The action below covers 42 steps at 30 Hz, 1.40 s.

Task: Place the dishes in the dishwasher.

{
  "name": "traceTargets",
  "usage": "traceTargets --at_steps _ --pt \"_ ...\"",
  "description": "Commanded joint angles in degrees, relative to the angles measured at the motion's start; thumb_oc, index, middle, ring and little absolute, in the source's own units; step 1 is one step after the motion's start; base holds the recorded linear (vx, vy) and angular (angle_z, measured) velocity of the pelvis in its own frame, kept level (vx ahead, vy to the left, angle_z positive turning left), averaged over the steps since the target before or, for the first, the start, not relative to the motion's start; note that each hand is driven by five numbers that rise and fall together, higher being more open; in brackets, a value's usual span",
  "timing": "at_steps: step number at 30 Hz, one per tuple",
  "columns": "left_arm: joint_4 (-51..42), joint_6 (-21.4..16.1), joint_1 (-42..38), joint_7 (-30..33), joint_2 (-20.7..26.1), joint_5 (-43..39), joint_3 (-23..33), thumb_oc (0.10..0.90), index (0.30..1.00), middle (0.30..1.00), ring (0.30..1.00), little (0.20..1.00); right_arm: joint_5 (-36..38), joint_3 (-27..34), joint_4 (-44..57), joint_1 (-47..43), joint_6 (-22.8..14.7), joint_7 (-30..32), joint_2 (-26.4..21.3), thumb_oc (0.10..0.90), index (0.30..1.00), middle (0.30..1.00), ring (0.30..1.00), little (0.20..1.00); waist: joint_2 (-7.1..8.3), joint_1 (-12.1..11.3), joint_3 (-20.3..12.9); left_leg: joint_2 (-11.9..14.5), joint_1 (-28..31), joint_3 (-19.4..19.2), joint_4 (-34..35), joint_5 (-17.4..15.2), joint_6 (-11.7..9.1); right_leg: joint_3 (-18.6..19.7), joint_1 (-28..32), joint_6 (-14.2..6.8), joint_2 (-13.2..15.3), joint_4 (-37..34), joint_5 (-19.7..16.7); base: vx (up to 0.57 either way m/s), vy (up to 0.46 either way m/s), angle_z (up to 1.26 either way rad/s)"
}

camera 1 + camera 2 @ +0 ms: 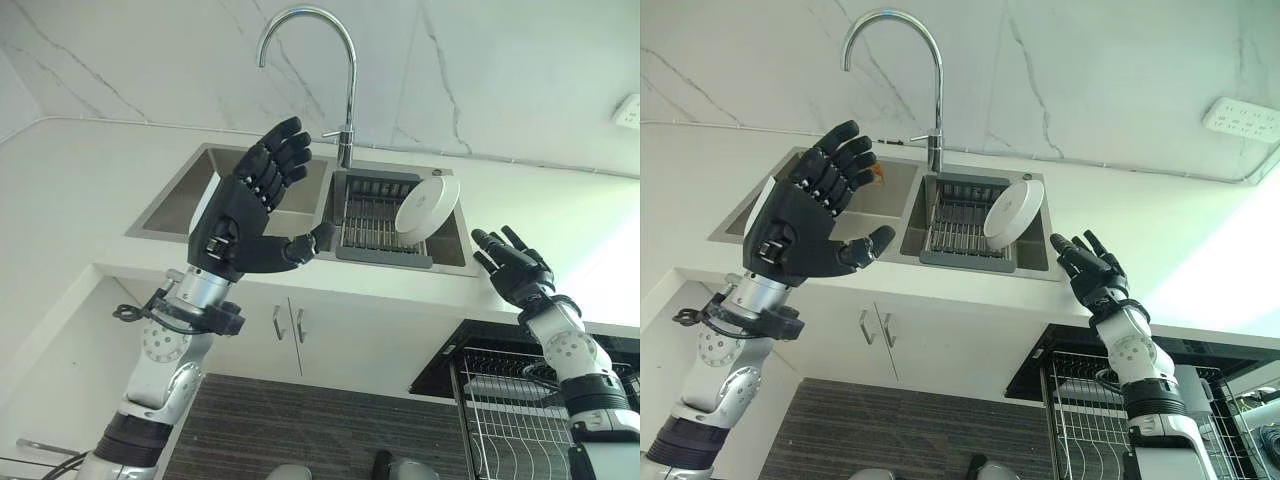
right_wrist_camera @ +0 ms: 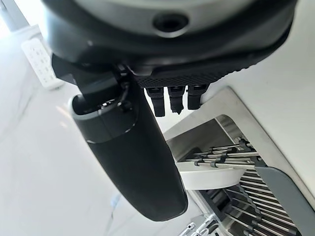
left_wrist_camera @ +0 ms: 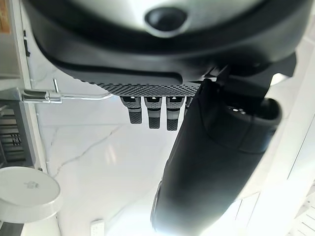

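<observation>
A white dish (image 1: 427,205) leans on its edge in the dark drying rack (image 1: 372,222) set in the right bowl of the steel sink (image 1: 195,196); it also shows in the left wrist view (image 3: 27,192) and the right wrist view (image 2: 206,175). My left hand (image 1: 245,215) is raised over the left sink bowl, palm facing right, open with relaxed fingers and holding nothing. My right hand (image 1: 512,263) hovers open over the white counter, to the right of the dish and apart from it. The open dishwasher's wire rack (image 1: 510,412) sits at the lower right.
A tall curved chrome tap (image 1: 345,70) rises behind the sink, against a marble wall. White cabinet doors with two handles (image 1: 287,324) run below the counter. A wall socket (image 1: 628,110) sits at the far right. Dark floor (image 1: 300,430) lies below.
</observation>
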State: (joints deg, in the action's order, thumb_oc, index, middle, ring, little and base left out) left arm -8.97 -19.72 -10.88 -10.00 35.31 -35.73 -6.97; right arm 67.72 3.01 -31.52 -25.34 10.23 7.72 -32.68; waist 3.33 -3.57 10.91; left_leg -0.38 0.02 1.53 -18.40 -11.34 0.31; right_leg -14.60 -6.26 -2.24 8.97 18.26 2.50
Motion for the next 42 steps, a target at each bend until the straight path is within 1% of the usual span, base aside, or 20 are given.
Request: traceTargets --at_steps 1,10,16,29,42 --pt "-2.86 -3.11 -7.83 1.06 2.25 -2.41 -0.9 0.8 0.9 0.9 0.9 0.9 1.12 -0.33 -1.23 -8.53 -1.62 -3.58 -3.57 0.8 0.9 0.9 0.9 0.9 1.02 -1.18 -4.37 -0.14 3.71 -2.66 1.21 -6.44 1.59 -1.42 -1.53 -7.06 2.91 -1.07 -1.7 -0.01 0.002 0.04" --pt "-2.58 -2.65 -8.77 1.25 2.91 -2.85 -1.07 0.8 0.9 0.9 0.9 0.9 0.0 -2.11 -4.65 -11.66 -0.43 -5.11 -4.75 0.8 0.9 0.9 0.9 0.9 0.96 -1.87 -4.52 -0.27 3.89 -2.1 1.21 -6.43 1.39 -2.26 -1.34 -7.15 3.35 -1.07 -1.78 0.0 0.0 0.03" --pt "-2.4 -2.56 -9.11 1.57 3.01 -2.84 -1.32 0.8 0.9 0.9 0.9 0.9 -0.51 -2.89 -5.72 -14.01 -1.55 -4.87 -5.65 0.8 0.9 0.9 0.9 0.9 0.88 -2.17 -4.71 -0.32 3.92 -1.71 1.21 -6.38 1.28 -2.58 -1.11 -7.04 3.45 -1.07 -1.66 0.01 0.002 0.06" --pt "-1.86 -2.24 -9.19 1.19 4.86 -4.76 -1.27 0.8 0.9 0.9 0.9 0.9 -0.48 -3.86 -11.4 -18.6 -0.34 -6.37 -9.36 0.8 0.9 0.9 0.9 0.9 1.01 -3.17 -5.36 -0.43 3.76 -0.92 1.21 -6.24 0.93 -3.16 -0.78 -7.07 3.78 -1.07 -1.48 0.02 -0.001 0.05" --pt "-1.37 -1.62 -10.04 1.63 6.0 -5.41 -1.84 0.8 0.9 0.9 0.9 0.9 -0.88 -4.41 -14.54 -19.86 0.49 -5.6 -9.84 0.8 0.9 0.9 0.9 0.9 0.88 -3.48 -5.21 -0.67 3.81 -0.42 1.21 -6.21 0.98 -3.1 -0.6 -7.13 3.88 -1.07 -1.58 0.01 -0.001 0.03"
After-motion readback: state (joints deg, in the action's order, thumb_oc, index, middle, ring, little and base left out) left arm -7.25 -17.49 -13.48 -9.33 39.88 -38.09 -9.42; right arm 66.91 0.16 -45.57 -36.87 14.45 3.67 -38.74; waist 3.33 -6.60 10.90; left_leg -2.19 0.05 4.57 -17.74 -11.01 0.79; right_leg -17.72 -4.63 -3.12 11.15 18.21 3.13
